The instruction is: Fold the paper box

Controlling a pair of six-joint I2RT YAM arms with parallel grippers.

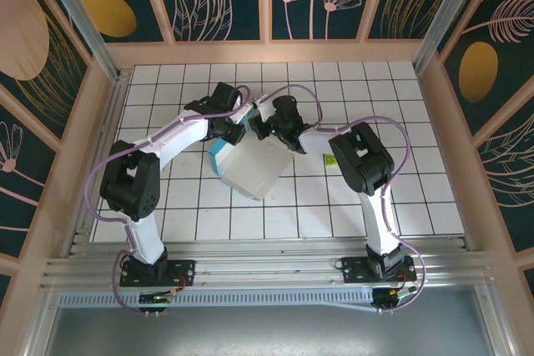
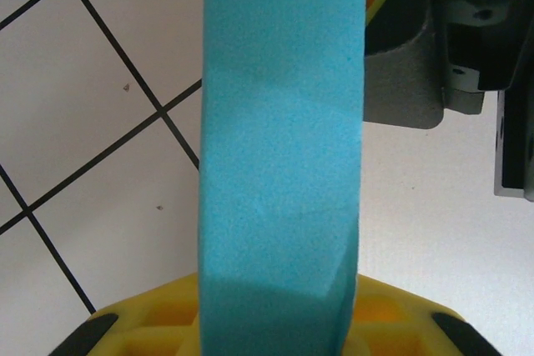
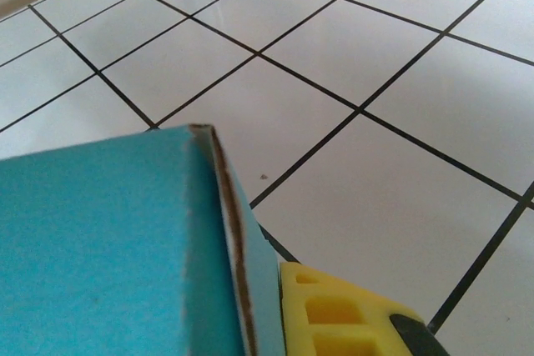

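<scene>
Bright, even light, soft shadows; the paper box (image 2: 284, 164) looks slightly blurred (perhaps too close).

Both arms lean in over the box (image 1: 254, 171), elbows bowed outward. The left arm (image 1: 167, 143) ends at the box's far left corner, where the left gripper (image 1: 228, 130) is clamped on its blue side, which runs between the yellow fingers (image 2: 150, 328). The right arm (image 1: 367, 164) doubles back to the box's far edge (wrist raised above it). The right gripper (image 1: 264, 128) is all but closed, apparently pinching that edge, with one finger (image 3: 334, 316) against the blue corner.
</scene>
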